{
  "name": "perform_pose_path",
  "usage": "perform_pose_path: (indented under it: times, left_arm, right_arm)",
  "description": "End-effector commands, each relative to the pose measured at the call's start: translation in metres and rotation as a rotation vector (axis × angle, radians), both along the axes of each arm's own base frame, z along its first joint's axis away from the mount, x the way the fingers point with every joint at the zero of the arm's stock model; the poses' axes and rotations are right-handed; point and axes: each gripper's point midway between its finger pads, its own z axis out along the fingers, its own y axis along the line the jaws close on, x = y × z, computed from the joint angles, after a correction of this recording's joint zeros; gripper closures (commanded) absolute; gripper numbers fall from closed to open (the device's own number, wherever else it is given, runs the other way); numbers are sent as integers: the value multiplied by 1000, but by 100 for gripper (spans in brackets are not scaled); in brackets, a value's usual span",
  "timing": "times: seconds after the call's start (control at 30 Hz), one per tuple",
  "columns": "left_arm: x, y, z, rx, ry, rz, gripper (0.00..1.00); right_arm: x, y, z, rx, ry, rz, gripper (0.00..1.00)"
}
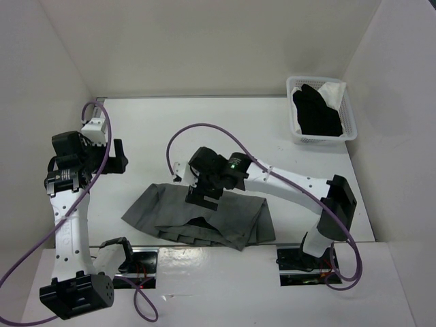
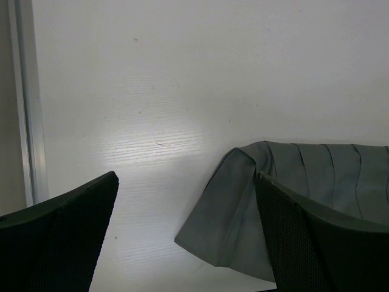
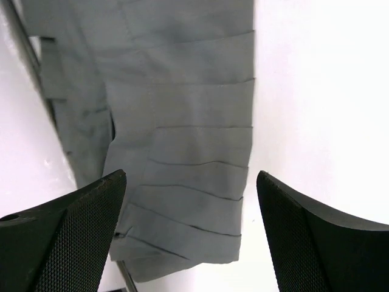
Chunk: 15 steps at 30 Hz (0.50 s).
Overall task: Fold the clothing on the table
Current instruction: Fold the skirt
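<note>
TOP VIEW
Task item: skirt, grey, pleated, lying on the desk.
Progress: judged partly done. Near edge looks doubled over in layers, but the outline is wide and uneven, so more folds and squaring-up appear left.
L arm pose: forearm raised from base, wrist bent over. L end effector is well to the left of the skirt and beyond its far-left corner.
R arm pose: reaches leftward from base, low across the skirt. R end effector is over the skirt's far edge, approx. mid-width, pointing down.
Other: basket with black garment, well beyond the skirt's right end; not part of the job.

L WRIST VIEW
L end effector: fingers wide apart, nothing between them.
Skirt: its left corner shows by the right finger, turned under in a soft roll. No contact seen.

R WRIST VIEW
R end effector: fingers wide apart, straddling a pleated panel of the skirt. No cloth pinched.
Contact w/ fabric: cannot tell.
Next step, judged: a corner or edge grip is needed before the next fold.
</note>
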Motion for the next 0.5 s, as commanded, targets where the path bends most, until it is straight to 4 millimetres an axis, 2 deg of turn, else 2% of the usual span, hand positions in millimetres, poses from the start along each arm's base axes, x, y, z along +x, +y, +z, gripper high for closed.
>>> perform_pose_path:
  times: [0.0, 0.1, 0.17, 0.27, 0.47]
  left_arm:
    - [2, -3, 10, -3, -38, -23, 1]
    - [3, -3, 8, -6, -29, -23, 1]
    - [3, -3, 8, -6, -29, -23, 1]
    - [3, -3, 8, -6, -29, -23, 1]
    - [4, -2, 6, -9, -20, -23, 1]
  right_arm:
    - [-26, -4, 11, 23, 101, 89, 8]
    - [-23, -7, -4, 20, 108, 71, 8]
    - [-14, -11, -16, 10, 111, 35, 8]
    - [-15, -11, -35, -13, 131, 24, 8]
    - [-9, -4, -47, 4, 138, 10, 8]
